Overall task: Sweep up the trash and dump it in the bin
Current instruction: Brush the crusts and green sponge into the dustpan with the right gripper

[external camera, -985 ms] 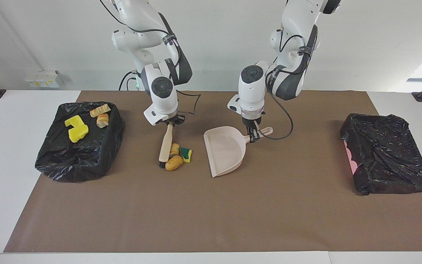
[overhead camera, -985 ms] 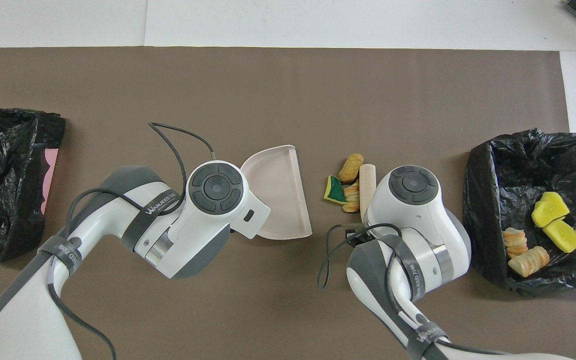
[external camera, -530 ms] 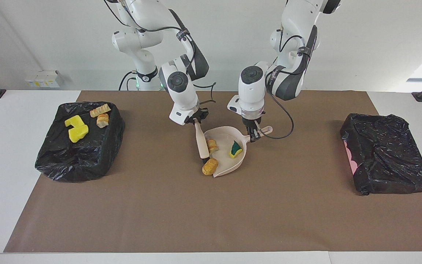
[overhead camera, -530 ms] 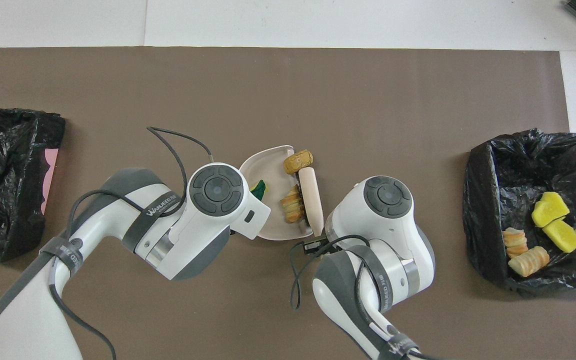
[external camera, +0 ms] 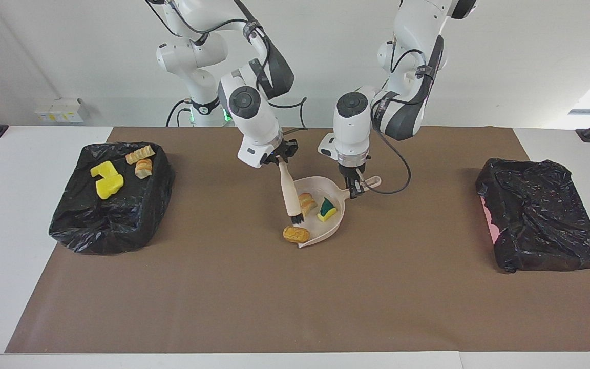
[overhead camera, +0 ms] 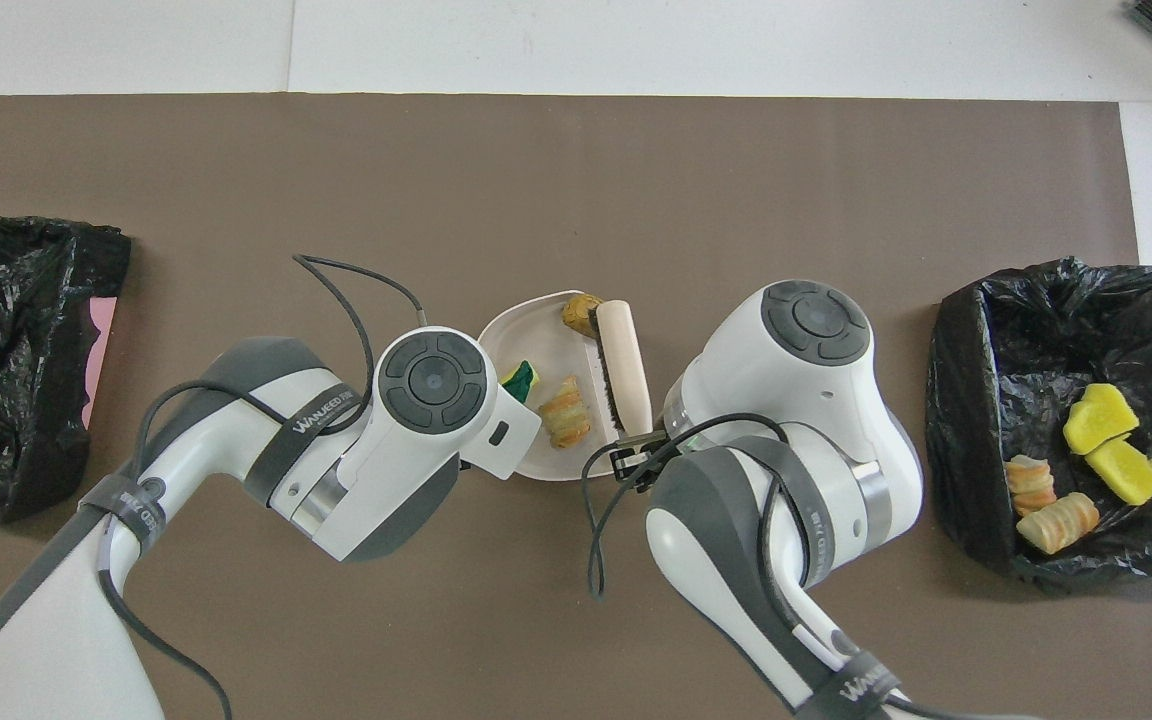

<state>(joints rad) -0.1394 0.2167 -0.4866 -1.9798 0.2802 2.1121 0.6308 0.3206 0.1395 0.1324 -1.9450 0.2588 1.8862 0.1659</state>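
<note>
The left gripper [external camera: 355, 190] is clamped on the handle of the beige dustpan [external camera: 320, 188], which lies flat on the brown mat [external camera: 295, 297] near the middle of the table; in the facing view the handle points toward 2 o'clock and the pan's open mouth toward 8 o'clock. The right gripper [external camera: 280, 156] is closed on the top of the brush [external camera: 290, 193], which hangs tilted with its black bristles down at the pan's mouth, at about 5 o'clock from the gripper in that view. Inside the pan lie two scraps of trash: an orange-brown lump [external camera: 307, 203] just beside the bristles and a green-and-yellow wedge [external camera: 328, 209] deeper in, toward the handle. A third brown lump [external camera: 296, 234] lies across the lip of the pan, at about 6 o'clock from the bristles in the facing view. The black-lined bin [external camera: 113, 215] stands at the right arm's end of the table, at 9 o'clock from the pan in the facing view, and holds two yellow sponge bits [external camera: 106, 180] and two striped bread-like lumps [external camera: 141, 160]. A second black bag [external camera: 541, 220] with a strip of pink showing sits at the left arm's end, at 3 o'clock from the pan, well apart from it
</note>
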